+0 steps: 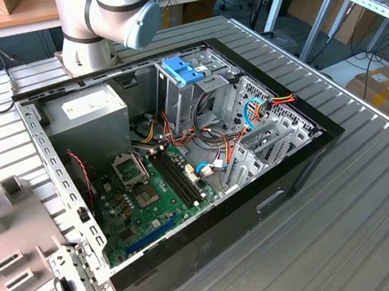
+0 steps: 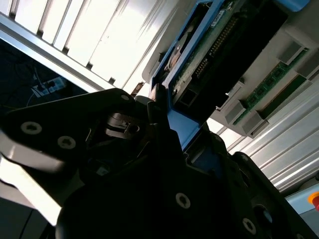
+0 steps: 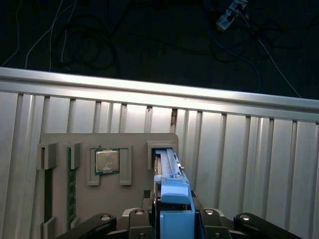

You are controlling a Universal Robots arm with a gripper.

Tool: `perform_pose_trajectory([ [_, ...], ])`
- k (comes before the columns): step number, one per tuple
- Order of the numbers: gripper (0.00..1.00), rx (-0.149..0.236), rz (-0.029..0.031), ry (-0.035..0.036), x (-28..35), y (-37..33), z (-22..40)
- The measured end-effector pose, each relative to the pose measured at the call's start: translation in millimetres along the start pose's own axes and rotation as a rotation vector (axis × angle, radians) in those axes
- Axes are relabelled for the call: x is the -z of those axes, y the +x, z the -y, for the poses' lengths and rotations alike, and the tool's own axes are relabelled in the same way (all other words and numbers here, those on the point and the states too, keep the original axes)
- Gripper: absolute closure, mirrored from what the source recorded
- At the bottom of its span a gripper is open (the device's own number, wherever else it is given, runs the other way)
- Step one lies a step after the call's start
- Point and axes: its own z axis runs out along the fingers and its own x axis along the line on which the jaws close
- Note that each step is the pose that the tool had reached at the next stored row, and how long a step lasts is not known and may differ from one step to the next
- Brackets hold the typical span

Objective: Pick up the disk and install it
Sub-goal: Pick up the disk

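A: Over the grey parts tray [image 3: 65,142], the gripper [image 3: 174,215] points straight down at it. The disk [image 3: 172,191] stands on edge at the tray's slot, near the processor chip [image 3: 107,161].

B: Fingers?

A: Black fingers [image 3: 144,221] sit one either side of the disk's near end and press onto its blue side piece. No gap is visible, so I judge they are pinching the disk. The second wrist view agrees: the gripper [image 2: 174,127] is closed round the blue rail, and the disk [image 2: 219,45] shows its green board face.

B: Long axis?

A: It runs straight away from the fingers, in line with the gripper's own reach, with the far end at the slot. I cannot tell whether that end is seated or just clear of it.

B: And the case?

A: In the exterior view the open computer case [image 1: 310,152] has its drive cage [image 1: 188,99] at the far side. The tray [image 1: 12,234] lies outside the case, at the exterior view's left. Tray and cage are well apart.
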Motion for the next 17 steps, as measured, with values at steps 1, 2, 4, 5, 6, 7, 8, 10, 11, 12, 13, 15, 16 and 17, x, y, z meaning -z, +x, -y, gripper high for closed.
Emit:
perform_pose_trajectory([
  [1, 0.63, 0.0, 0.0009, 0.0001, 1.2, 0.0, 0.0],
  [2, 0.63, 0.0, 0.0019, 0.0001, 2.6, -0.1, -0.1],
  [4, 0.63, 0.0, 0.0032, 0.0003, 4.4, -0.1, -0.2],
  [5, 0.63, 0.0, 0.0037, 0.0002, 5.4, -0.2, -0.2],
  [6, 0.63, 0.0, 0.0042, 0.0003, 6.1, -0.2, -0.3],
  [7, 0.63, 0.0, 0.0049, 0.0005, 6.9, -0.2, -0.3],
  [8, 0.63, 0.0, 0.0056, 0.0005, 7.6, -0.3, -0.3],
  [10, 0.63, 0.0, 0.0072, 0.0006, 9.3, -0.3, -0.4],
  [11, 0.63, 0.0, 0.008, 0.0007, 10.2, -0.4, -0.4],
  [12, 0.63, 0.0, 0.0094, 0.0008, 11.8, -0.4, -0.5],
  [13, 0.63, 0.001, 0.0106, 0.0008, 13.2, -0.5, -0.6],
  [15, 0.63, 0.001, 0.0121, 0.0011, 14.7, -0.5, -0.6],
  [16, 0.63, 0.001, 0.0129, 0.0012, 15.5, -0.5, -0.7],
  [17, 0.63, 0.001, 0.0136, 0.0012, 16.2, -0.6, -0.7],
])
